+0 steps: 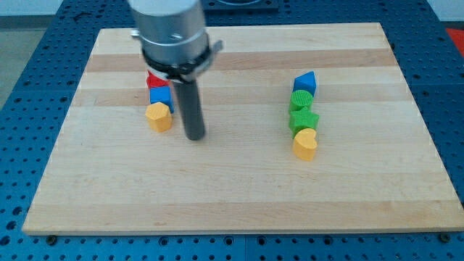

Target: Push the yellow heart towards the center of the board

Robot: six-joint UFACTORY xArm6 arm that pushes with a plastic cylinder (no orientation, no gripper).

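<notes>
The yellow heart (305, 143) lies right of the board's middle, at the bottom end of a short column of blocks. Above it stand a green star-like block (303, 120), a green round block (302, 101) and a blue block (306, 81), all touching in a line. My tip (194, 135) rests on the board left of centre, far to the left of the yellow heart. Just left of the tip sit a yellow hexagon-like block (159, 116), a blue cube (160, 96) and a red block (154, 80), which is partly hidden by the arm.
The wooden board (239, 196) lies on a blue perforated table (22, 87). The arm's grey cylinder (172, 32) hangs over the board's upper left and hides part of it.
</notes>
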